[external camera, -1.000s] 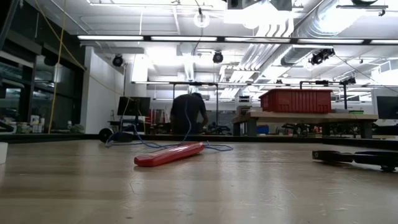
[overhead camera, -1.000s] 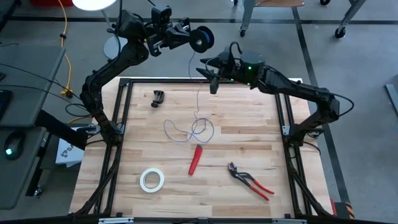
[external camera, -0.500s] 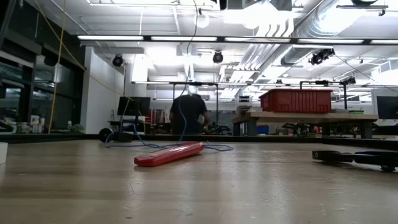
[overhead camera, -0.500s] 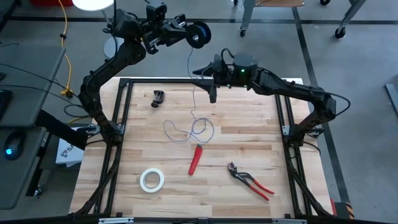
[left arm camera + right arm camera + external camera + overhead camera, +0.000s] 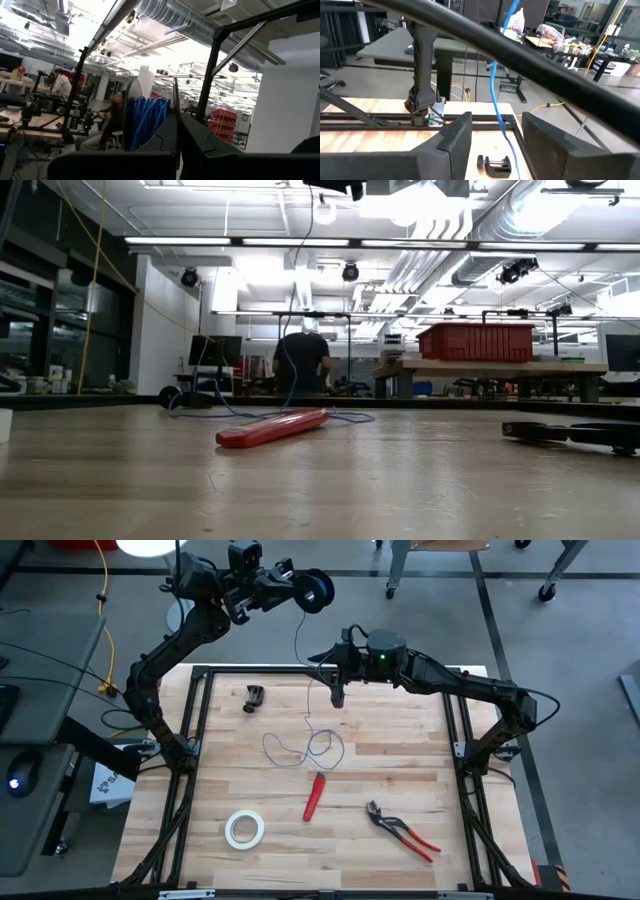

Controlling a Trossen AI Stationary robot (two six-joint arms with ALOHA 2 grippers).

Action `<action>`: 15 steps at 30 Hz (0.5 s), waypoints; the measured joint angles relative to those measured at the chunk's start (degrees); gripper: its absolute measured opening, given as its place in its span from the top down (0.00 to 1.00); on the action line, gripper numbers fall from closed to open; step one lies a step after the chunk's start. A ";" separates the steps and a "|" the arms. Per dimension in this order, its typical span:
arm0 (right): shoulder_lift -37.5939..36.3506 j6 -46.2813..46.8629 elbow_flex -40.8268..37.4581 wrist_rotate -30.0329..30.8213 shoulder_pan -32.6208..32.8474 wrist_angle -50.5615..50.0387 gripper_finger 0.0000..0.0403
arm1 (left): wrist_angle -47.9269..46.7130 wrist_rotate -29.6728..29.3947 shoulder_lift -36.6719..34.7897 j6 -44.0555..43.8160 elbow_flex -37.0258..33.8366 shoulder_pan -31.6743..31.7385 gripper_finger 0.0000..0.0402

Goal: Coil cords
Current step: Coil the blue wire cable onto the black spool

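Note:
A small black spool [image 5: 319,590] wound with blue wire [image 5: 146,119] is up in the air beyond the table's far edge, with my left gripper [image 5: 297,587] shut on it. From the spool the thin cord [image 5: 303,650] hangs down to loose loops [image 5: 305,747] lying on the table's middle. My right gripper [image 5: 338,690] hovers open over the far edge, level. The hanging cord [image 5: 496,95] passes between its two fingers [image 5: 454,140] without touching them. My left gripper pinches one thin flange of the spool at its rim [image 5: 175,102] between its two fingers. The fingers slant upward, and the spool stands on edge, lifted clear of everything. The wound wire sits beside the fingers, untouched.
On the table lie a black clamp [image 5: 255,697] at the far left, a red-handled tool [image 5: 314,796], red pliers [image 5: 402,830] and a white tape roll [image 5: 244,828] nearer the front. A yellow cable [image 5: 104,600] hangs off the table's left. A person stands in the room behind.
My right gripper has sunk a little and gone toward the table's left, rolling at the wrist, so the hanging cord now runs between its fingers. My left gripper has carried the spool slightly left and away from the table; the hanging stretch has followed.

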 joint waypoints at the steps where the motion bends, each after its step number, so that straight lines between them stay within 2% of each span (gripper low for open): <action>1: 0.17 -0.29 0.00 0.05 0.02 0.02 0.59 | -0.03 -0.11 0.00 0.03 -0.01 0.06 1.00; 5: 0.50 -1.71 -0.02 0.44 0.10 -0.80 0.65 | 0.11 -0.24 -0.09 0.11 -0.02 0.08 1.00; 7: 0.46 -2.17 0.00 0.97 0.10 -1.10 0.74 | 0.07 -0.28 -0.09 0.51 -0.02 0.43 1.00; 10: 1.04 -0.25 0.02 2.07 0.10 -3.06 0.94 | 0.07 -0.51 -0.09 0.59 -0.02 0.62 1.00; 11: 1.37 0.52 0.00 2.19 0.10 -4.11 0.97 | 0.11 -0.80 -0.09 0.81 -0.02 0.75 1.00; 15: 1.10 4.26 -0.02 2.98 0.49 -5.78 0.99 | 0.07 -1.22 -0.11 2.80 -0.02 1.54 1.00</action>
